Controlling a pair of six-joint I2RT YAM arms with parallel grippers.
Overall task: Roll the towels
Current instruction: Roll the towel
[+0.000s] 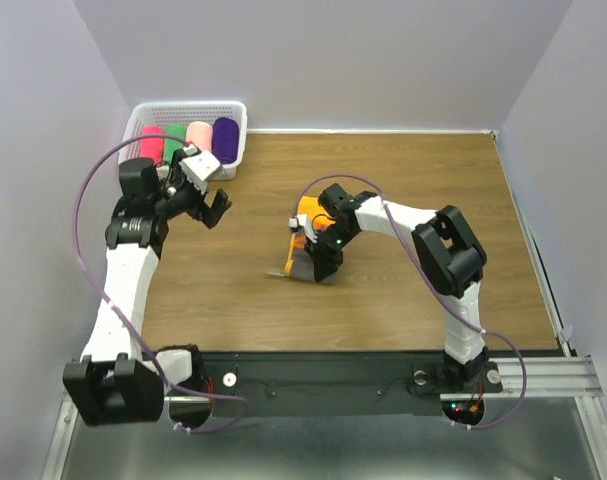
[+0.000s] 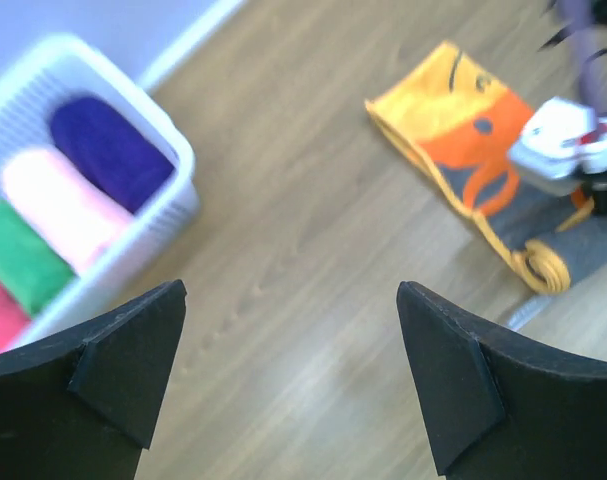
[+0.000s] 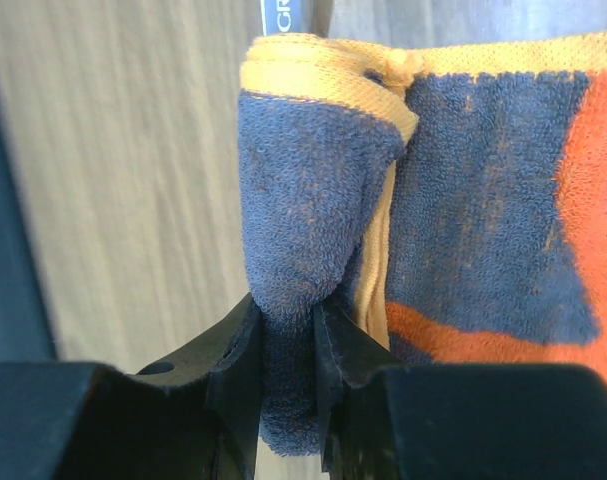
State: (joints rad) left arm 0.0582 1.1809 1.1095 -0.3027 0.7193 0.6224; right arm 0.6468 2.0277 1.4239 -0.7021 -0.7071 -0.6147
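Note:
The orange towel (image 1: 307,212) with dark grey-blue print lies mid-table, its near end bunched up. My right gripper (image 1: 319,268) is shut on a raised fold of that towel (image 3: 303,200), pinched between both fingers (image 3: 238,350). In the left wrist view the towel (image 2: 453,110) lies flat ahead on the right, with a curled edge at its near end. My left gripper (image 1: 211,210) hangs wide open over bare wood beside the basket, nothing between its fingertips (image 2: 291,295). Hot-pink (image 1: 151,143), green (image 1: 175,140), pale pink (image 1: 199,135) and purple (image 1: 225,135) rolls lie in the basket.
The white plastic basket (image 1: 188,105) stands at the back left corner against the wall; in the left wrist view its rim (image 2: 183,150) is up on the left. Walls close the table on three sides. The right arm (image 1: 453,250) arches over the table's right half.

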